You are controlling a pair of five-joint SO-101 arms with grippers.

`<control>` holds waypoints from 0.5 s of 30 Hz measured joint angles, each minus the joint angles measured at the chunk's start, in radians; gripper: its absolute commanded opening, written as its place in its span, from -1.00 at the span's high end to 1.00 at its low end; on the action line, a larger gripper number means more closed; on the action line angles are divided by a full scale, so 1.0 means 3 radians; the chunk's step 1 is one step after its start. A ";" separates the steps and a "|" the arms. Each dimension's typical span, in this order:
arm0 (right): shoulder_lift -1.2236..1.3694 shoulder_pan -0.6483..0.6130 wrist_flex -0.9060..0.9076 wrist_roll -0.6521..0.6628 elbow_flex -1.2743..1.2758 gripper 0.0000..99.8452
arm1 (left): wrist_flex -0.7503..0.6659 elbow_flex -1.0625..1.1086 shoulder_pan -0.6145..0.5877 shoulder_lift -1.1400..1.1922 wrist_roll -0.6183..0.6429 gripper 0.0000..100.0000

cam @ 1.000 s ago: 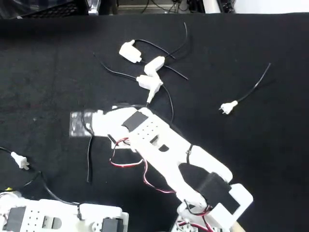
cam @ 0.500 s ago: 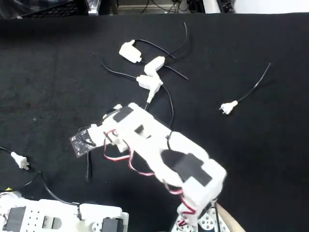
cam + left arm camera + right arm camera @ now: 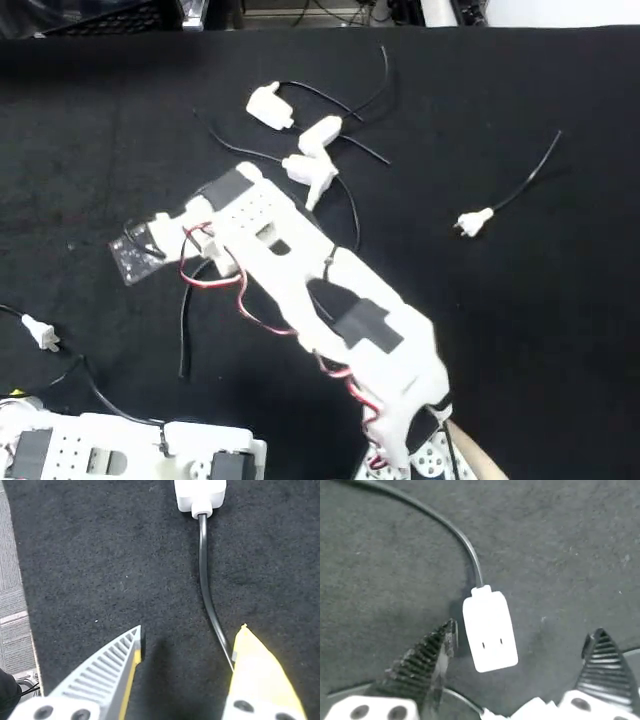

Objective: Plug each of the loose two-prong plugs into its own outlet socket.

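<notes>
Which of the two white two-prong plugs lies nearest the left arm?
The small white plug on a black cord at the black table's left edge, by the left arm; the other plug lies far right.

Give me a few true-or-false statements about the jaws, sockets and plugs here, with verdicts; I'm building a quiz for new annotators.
1. The right gripper has its jaws open, with a white socket lying between them. True.
2. That socket holds a plug. False: both its slots are empty.
3. The left gripper is shut on a black cable. False: its jaws are open above it.
4. A white plug lies on the black mat, unplugged. True.
</notes>
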 measured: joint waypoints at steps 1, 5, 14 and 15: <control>0.0097 0.0000 0.0000 0.0000 -0.0051 0.22 | 0.0000 0.0000 0.0000 0.0000 0.0000 0.42; 0.0522 0.0000 0.0020 0.0000 -0.0256 0.23 | 0.0000 0.0000 0.0000 0.0000 0.0000 0.42; 0.1207 -0.0010 0.0511 -0.0189 -0.1192 0.83 | 0.0000 0.0000 0.0000 0.0000 0.0000 0.42; 0.1253 -0.0020 0.0614 -0.0215 -0.1304 0.88 | 0.0000 0.0000 0.0000 0.0000 0.0000 0.42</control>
